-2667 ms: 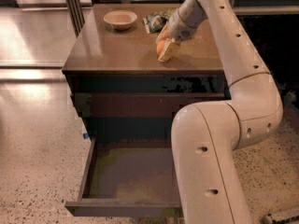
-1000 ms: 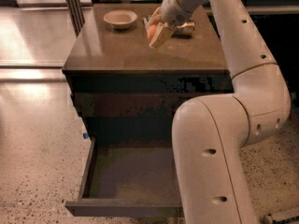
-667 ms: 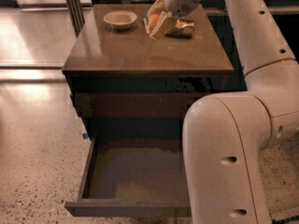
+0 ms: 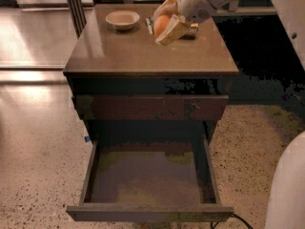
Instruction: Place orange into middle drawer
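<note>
Elbow link [image 4: 289, 190] has swung out to the right since the earlier frames. It was covering the right half of the drawer and now only shows at the near-right of the view. The gripper came up off the tabletop and back toward the far edge, orange with it. Over the last fraction of a second it has kept moving.

Near to far:
- middle drawer [image 4: 147, 175] is pulled right out below the table's near edge. Its floor is bare, nothing in it, and I can see it wall to wall.
- scuffed drawer front [image 4: 152, 108] above it is closed, just under the near edge.
- table [image 4: 138, 54]: nothing standing on the near half of the top.
- gripper [image 4: 166, 26] sits close to the far edge, right of centre, clamped on the orange [image 4: 160, 24]. The fruit shows between the two fingers, and it looks clear of the surface, though I can't be sure of the gap.
- bowl [image 4: 122, 19] is near the far edge, left of centre, apart from the gripper.

Status, my read: pick is done and the drawer is open, so about halfway. What's left is to carry the orange forward past the near edge, drop down into the drawer, release, and retract. Watch the near edge and the scuffed front on the way down.
</note>
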